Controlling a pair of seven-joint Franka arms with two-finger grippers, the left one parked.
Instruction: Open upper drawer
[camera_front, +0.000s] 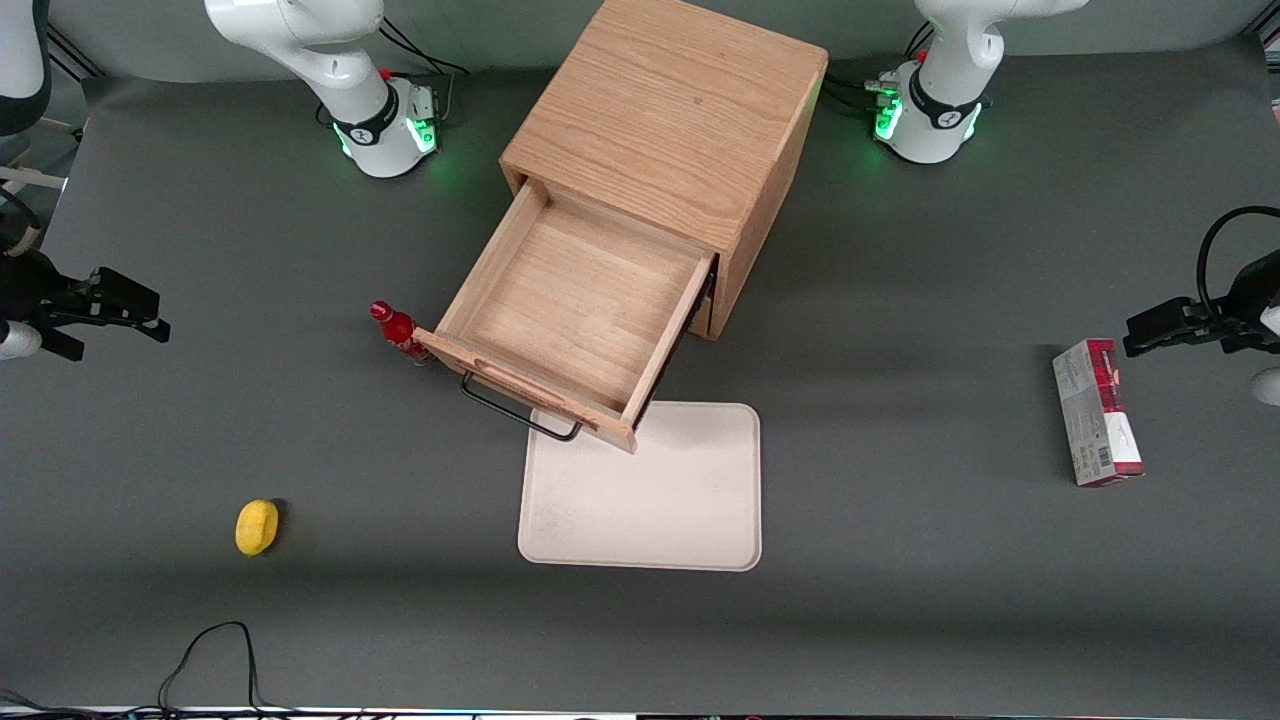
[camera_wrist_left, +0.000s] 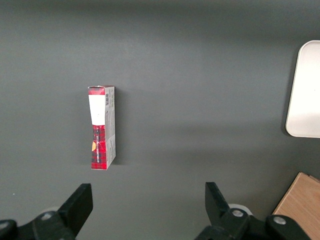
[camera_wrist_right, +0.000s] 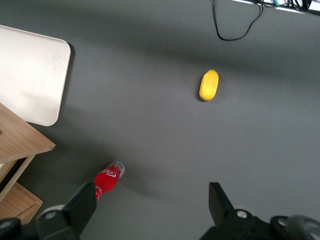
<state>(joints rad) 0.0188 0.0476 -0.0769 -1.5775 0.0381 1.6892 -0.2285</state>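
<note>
From my station I judged the pull itself to be finished: the upper drawer (camera_front: 575, 320) stood drawn well out of the wooden cabinet (camera_front: 665, 125), its bare tray showing and its black bar handle (camera_front: 515, 408) hanging over the corner of the cream tray (camera_front: 650, 500) that lay on the table (camera_front: 900, 600) nearer the front camera. The cabinet sat midway along the table's edge where the arm bases were mounted. My gripper (camera_front: 150, 315) hung released, fingers (camera_wrist_right: 75, 207) spread and holding nothing, out at the working arm's end of the table, well apart from the handle. In the wrist view it looked down on a red bottle (camera_wrist_right: 107, 179) standing just beside the drawer's front corner, and on a yellow lemon-like object (camera_wrist_right: 209, 84) lying nearer the front edge. A red and white carton (camera_front: 1097, 412) lay toward the parked arm's end. As I read it, the step in hand was retreat and rest; the next move called only for holding the arm clear, and I saw no need to touch the drawer again.
</note>
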